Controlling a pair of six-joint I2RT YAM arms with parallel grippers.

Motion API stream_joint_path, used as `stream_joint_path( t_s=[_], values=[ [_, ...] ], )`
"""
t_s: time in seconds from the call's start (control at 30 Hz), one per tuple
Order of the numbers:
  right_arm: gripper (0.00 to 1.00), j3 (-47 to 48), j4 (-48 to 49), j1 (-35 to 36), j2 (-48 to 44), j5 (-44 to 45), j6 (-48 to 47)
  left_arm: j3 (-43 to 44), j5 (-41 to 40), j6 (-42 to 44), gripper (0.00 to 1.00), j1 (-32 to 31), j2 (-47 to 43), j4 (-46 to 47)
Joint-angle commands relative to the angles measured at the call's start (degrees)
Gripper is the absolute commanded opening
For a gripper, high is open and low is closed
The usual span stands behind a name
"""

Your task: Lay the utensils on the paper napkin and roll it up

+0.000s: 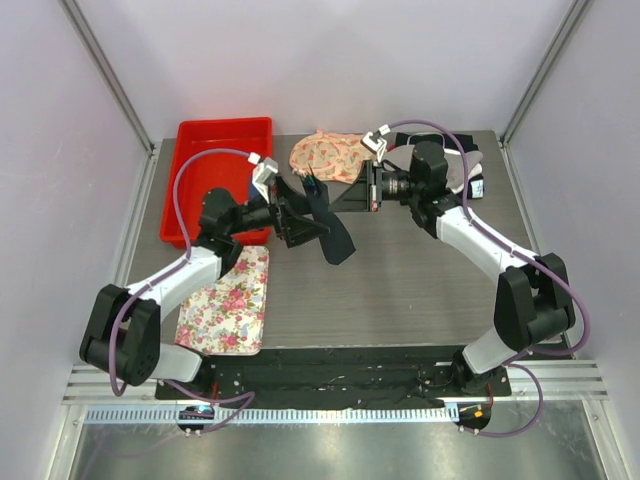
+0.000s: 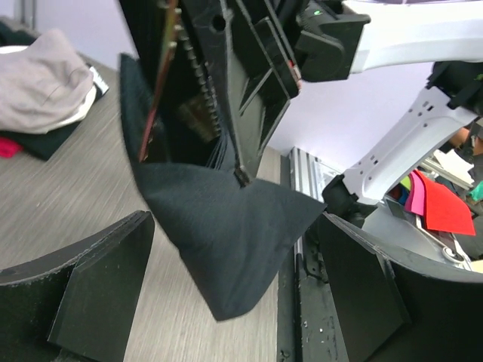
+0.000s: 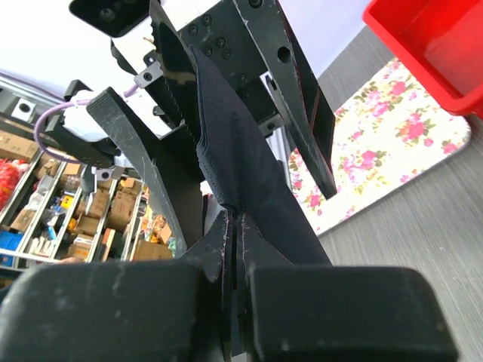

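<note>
The paper napkin [image 1: 332, 228] is a dark sheet hanging in the air over the middle of the table. My right gripper [image 1: 325, 190] is shut on its top edge; the right wrist view shows the sheet [image 3: 241, 173] pinched between the closed fingertips [image 3: 232, 215]. My left gripper [image 1: 312, 228] faces it from the left, open wide. In the left wrist view the napkin's drooping lower corner [image 2: 219, 234] hangs between the spread fingers [image 2: 106, 279] without touching them. The utensils stick up from the napkin's top.
A red bin [image 1: 225, 170] stands at the back left. A floral tray [image 1: 228, 305] lies near the left arm's base. A floral cloth [image 1: 325, 155] lies at the back centre, and a pile of grey and dark cloths [image 2: 41, 90] at the back right.
</note>
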Motion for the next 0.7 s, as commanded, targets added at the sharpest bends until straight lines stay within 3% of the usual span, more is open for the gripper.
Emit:
stream_joint_path(
  t_s=[0.0,0.17,0.33,0.4,0.47,0.67],
  values=[
    [0.01,1.17,9.32,0.61,-3.12,-1.51,5.94,2.75,0.66,-1.03,0.95,-0.75,0.71,4.79],
    [0.01,1.17,12.67,0.87,-2.95,-1.6,8.67,3.28,0.3,-1.29,0.9,-0.92,1.16,5.05],
    [0.01,0.47,13.99,1.31,-3.03,-1.77,9.99,3.02,-0.05,-3.92,0.74,-0.92,0.37,6.98],
    [0.01,0.2,14.43,1.49,-2.95,-1.86,10.34,3.11,-0.05,-4.54,0.75,-1.27,0.1,7.6],
    [0.01,0.03,15.04,1.92,-2.86,-1.77,10.78,3.37,-0.22,-4.89,0.83,-1.63,0.01,7.86],
    [0.01,0.11,17.15,2.36,-2.77,-1.86,12.89,4.42,-0.14,-5.42,0.77,-1.63,0.19,8.21]
  ],
)
